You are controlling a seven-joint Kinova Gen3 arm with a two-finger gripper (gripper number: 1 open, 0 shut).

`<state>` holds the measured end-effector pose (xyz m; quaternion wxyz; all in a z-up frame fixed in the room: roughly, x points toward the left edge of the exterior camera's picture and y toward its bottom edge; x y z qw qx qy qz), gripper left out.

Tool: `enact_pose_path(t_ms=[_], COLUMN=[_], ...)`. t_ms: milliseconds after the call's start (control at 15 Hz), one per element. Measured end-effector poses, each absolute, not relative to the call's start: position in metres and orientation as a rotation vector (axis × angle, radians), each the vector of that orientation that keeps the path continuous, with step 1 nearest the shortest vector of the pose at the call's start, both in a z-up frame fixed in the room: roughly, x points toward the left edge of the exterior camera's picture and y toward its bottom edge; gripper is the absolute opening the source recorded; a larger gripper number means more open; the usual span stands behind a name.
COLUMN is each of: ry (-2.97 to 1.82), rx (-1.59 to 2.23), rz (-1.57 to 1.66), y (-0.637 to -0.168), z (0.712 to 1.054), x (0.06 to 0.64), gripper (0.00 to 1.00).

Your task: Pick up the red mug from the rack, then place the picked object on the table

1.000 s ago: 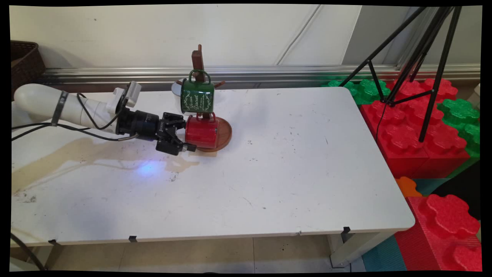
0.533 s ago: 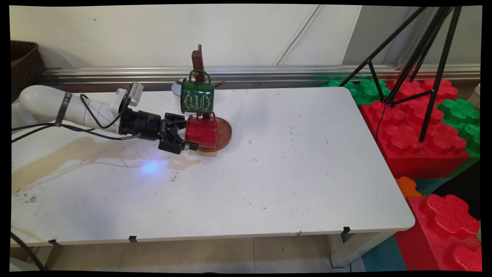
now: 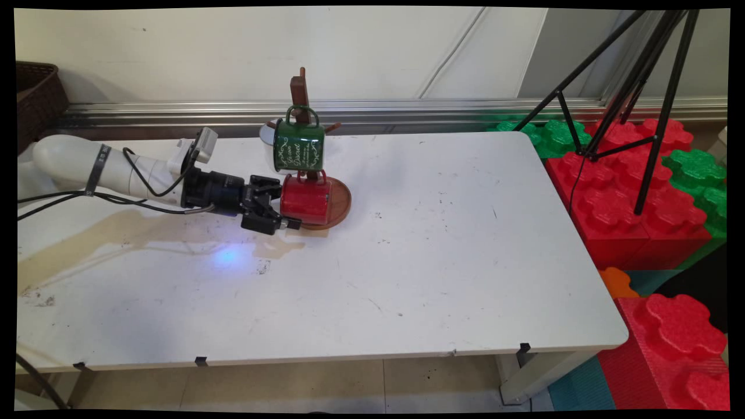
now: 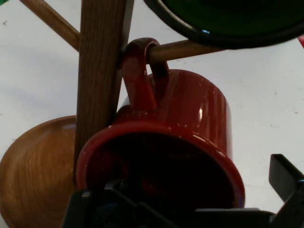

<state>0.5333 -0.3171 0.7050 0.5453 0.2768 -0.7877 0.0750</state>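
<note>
Black two-finger claw (image 3: 284,214) reaches in level from the left, just above the white bench (image 3: 407,244), mouth pointing at the open rim of the glossy red enamel mug (image 3: 306,200). Red mug hangs by its handle on a lower wooden peg of the brown wooden mug tree (image 3: 301,96), mouth facing the claw, body just over the tree's round wooden base (image 3: 340,203). Claw is spread apart, not clamped: in the hand view one finger (image 4: 285,178) stands outside the mug (image 4: 180,142) wall at lower right, with a gap to it; the other side is lost in the dark at the mug's mouth, so whether it touches the rim cannot be told. Handle (image 4: 140,76) looped over the peg (image 4: 183,49) beside the upright post (image 4: 102,71). Dark green enamel mug with white lettering (image 3: 299,145) hangs on an upper peg directly above the red one; its dark rim (image 4: 223,21) fills the hand view's top. A white item sits behind the green mug, mostly hidden. Brownish stain (image 3: 134,230) spreads on the bench under the arm. Woven brown basket (image 3: 35,93) far left by the wall; black tripod (image 3: 634,87) and big red and green toy blocks (image 3: 628,192) off the bench's right end.
</note>
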Motion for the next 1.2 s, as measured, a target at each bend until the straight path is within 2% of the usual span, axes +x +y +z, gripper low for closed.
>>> enact_pose_path(t_ms=[533, 600, 1200], ry=[-1.846, -1.843, -1.822], rx=[0.681, 0.682, 0.677], rz=[0.161, 0.159, 0.127], y=[-0.3146, -0.3141, -0.3093], z=[0.7019, 0.7019, 0.7038], x=[0.5333, 0.5332, 0.5318], gripper=[1.00, 0.00, 0.00])
